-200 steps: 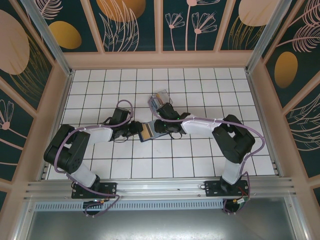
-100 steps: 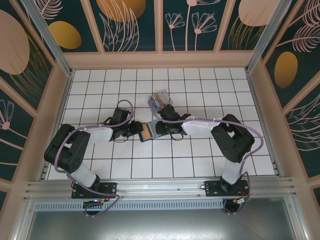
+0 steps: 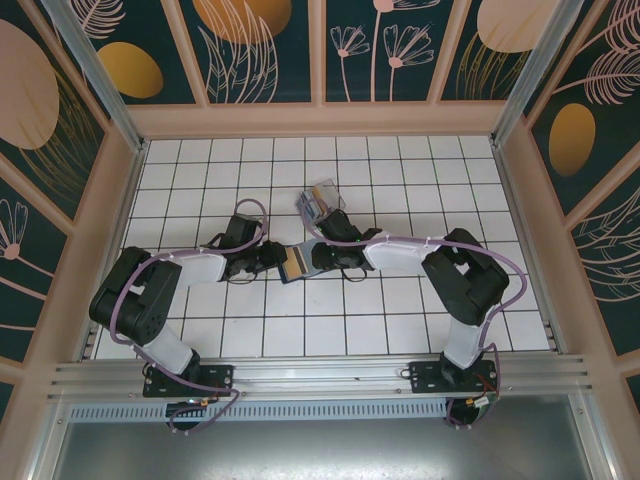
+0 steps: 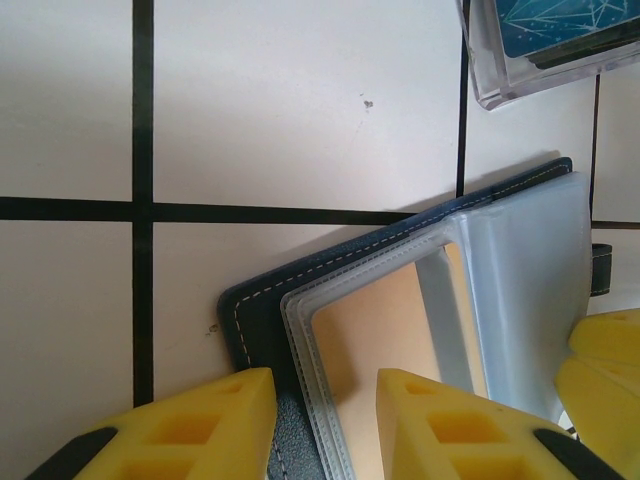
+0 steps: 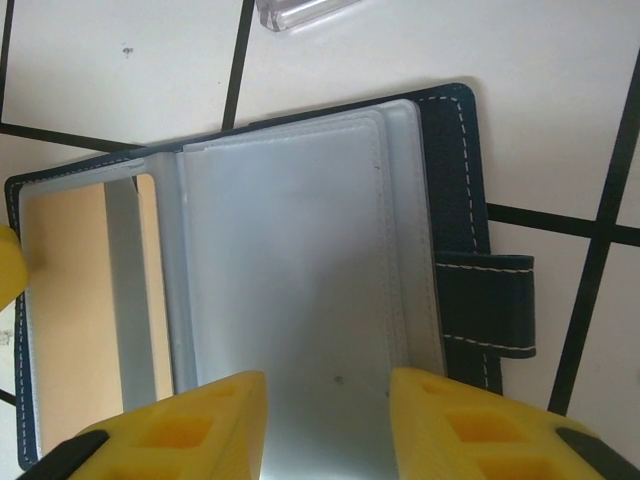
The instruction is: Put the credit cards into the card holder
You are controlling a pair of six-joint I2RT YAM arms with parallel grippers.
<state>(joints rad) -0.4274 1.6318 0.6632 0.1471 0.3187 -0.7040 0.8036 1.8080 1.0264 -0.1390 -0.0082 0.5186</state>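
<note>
A dark blue wallet (image 3: 297, 262) lies open on the tiles between both grippers. Its clear sleeves (image 5: 290, 270) are spread out, and a tan-gold credit card (image 4: 385, 340) (image 5: 75, 300) sits inside the left sleeve. My left gripper (image 4: 325, 420) (image 3: 268, 258) stands open over the wallet's left corner, one finger over the blue cover (image 4: 255, 310) and the other over the card's sleeve. My right gripper (image 5: 328, 425) (image 3: 318, 258) stands open over the right-hand clear sleeve. The clear card holder (image 3: 322, 200) (image 4: 540, 50) stands just beyond the wallet with a blue patterned card (image 4: 560, 22) in it.
The wallet's strap tab (image 5: 490, 305) sticks out on its right side. White tiles (image 3: 400, 310) stretch around the wallet. Patterned walls (image 3: 320, 60) enclose the table on three sides.
The right arm has shifted very slightly. The wallet, the card holder and the left arm stay where they were.
</note>
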